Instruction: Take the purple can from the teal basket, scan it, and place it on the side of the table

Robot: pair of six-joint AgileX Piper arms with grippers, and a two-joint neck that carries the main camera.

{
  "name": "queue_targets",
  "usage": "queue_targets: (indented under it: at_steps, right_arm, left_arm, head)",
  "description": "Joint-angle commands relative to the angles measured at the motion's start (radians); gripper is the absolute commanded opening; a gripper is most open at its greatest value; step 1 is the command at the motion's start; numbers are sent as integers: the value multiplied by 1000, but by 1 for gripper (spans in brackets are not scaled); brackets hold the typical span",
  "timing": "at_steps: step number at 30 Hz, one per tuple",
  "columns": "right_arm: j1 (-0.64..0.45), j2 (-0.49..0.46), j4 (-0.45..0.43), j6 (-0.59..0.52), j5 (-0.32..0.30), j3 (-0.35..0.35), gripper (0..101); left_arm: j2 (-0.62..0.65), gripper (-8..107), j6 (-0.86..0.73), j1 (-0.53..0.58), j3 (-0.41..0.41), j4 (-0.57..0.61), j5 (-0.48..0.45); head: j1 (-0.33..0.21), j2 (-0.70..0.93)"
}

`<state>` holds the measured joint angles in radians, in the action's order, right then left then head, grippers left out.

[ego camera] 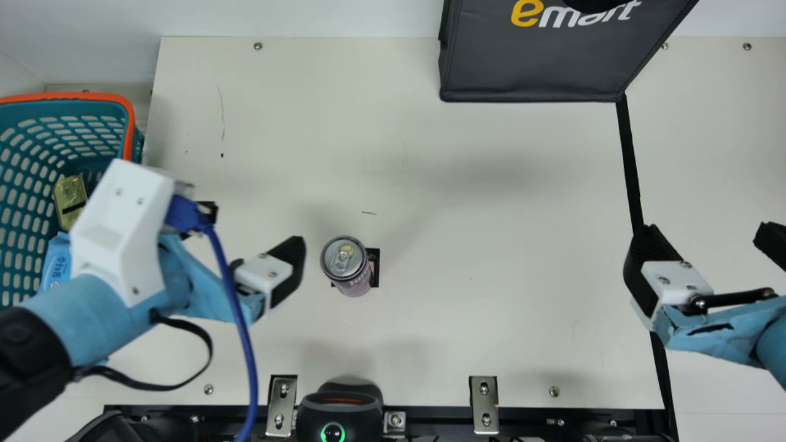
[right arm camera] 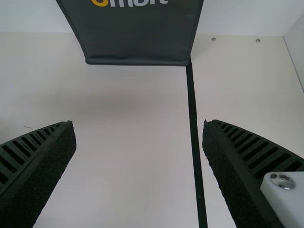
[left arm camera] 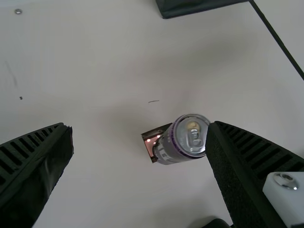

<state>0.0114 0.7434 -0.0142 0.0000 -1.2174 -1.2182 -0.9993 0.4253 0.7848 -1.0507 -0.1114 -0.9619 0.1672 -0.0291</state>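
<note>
The purple can with a silver top (ego camera: 346,264) stands upright on the cream table (ego camera: 491,178), partly covering a small dark square (ego camera: 374,276). My left gripper (ego camera: 255,226) hangs to the left of the can, its two black ribbed fingers spread wide with nothing between them — I am not touching the can. In my left wrist view, the can appears in the gap between those fingers, right beside one of them.

My right gripper (ego camera: 706,236) is well apart from the can, over the table's right side, near a long black strip (ego camera: 629,159). It is wide open too, and I hold nothing in it.

On my left is the teal plastic basket with an orange rim (ego camera: 116,98) — inside it I see a gold-green tin (ego camera: 70,196) and a light-blue packet (ego camera: 56,261). A black scanner with a glowing green ring (ego camera: 341,410) sits at the near edge, and a dark grey bag (ego camera: 528,67) is at the far edge.
</note>
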Motion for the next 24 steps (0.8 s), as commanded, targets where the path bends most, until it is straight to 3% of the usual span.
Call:
queue_targets:
  at_steps: [1, 9, 16, 24]
  right_arm:
    - [0, 0, 0, 0, 0, 0, 95]
    - [0, 0, 0, 0, 0, 0, 95]
    - [0, 0, 0, 0, 0, 0, 95]
    - [0, 0, 0, 0, 0, 0, 95]
  left_arm:
    - [-34, 90, 94, 97, -12, -48, 3]
    - [-151, 90, 368, 241, -69, -218, -27]
    - [-237, 90, 615, 327, -116, -359, -122]
    - [-309, 90, 752, 386, -140, -383, -199]
  head:
    - [-29, 2]
    - [-29, 2]
    - [-29, 2]
    - [-29, 2]
